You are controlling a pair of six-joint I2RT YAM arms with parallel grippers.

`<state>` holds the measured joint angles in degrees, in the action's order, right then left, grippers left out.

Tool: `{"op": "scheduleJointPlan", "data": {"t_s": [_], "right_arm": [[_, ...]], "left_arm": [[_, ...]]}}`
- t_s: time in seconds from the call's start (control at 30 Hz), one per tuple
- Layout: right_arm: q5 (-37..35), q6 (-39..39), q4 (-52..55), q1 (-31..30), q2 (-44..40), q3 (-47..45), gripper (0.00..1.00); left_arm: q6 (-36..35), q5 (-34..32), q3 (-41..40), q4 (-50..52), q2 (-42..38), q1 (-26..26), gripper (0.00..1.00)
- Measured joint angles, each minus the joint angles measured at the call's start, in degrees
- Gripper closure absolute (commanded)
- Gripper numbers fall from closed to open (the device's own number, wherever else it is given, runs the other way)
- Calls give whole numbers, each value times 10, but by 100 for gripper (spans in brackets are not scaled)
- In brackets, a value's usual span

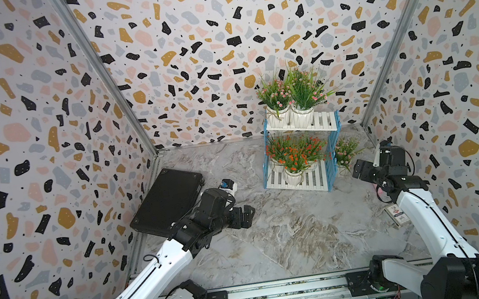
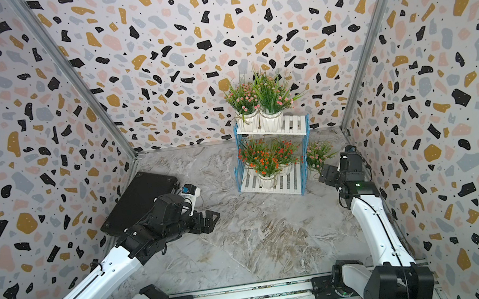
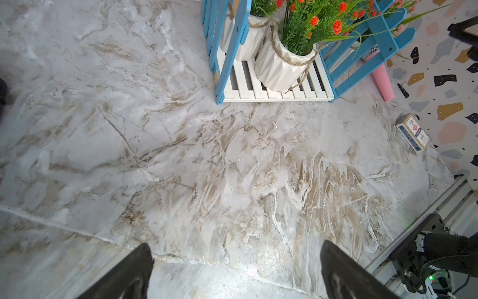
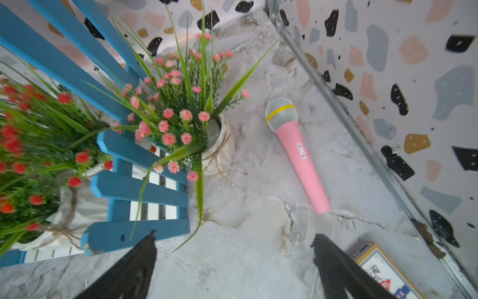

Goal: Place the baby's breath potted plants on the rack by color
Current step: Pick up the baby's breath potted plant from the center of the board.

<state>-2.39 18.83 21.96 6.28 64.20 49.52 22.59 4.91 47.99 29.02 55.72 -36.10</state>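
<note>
The rack stands at the back of the marble floor. Two pink-blossomed baby's breath potted plants sit side by side on its upper tier. Three orange-red ones crowd the lower tier. Another pink plant stands on the floor just right of the rack's blue side frame. My right gripper hovers close beside this plant, open and empty. My left gripper is open over bare floor, left of the rack and nearer the front.
A flat black case lies at the left wall. A pink toy microphone lies on the floor between the loose plant and the right wall. A card box sits near the right arm. Walls enclose three sides.
</note>
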Motion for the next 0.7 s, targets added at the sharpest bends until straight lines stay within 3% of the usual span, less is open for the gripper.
{"op": "scheduleJointPlan", "data": {"t_s": [0.37, 0.7], "right_arm": [[58, -39, -61, 0, 126, -24, 3], [104, -88, -133, 0, 230, 25, 1]], "left_arm": [[6, 4, 0, -15, 12, -4, 1], [6, 4, 0, -26, 25, -4, 1]]}}
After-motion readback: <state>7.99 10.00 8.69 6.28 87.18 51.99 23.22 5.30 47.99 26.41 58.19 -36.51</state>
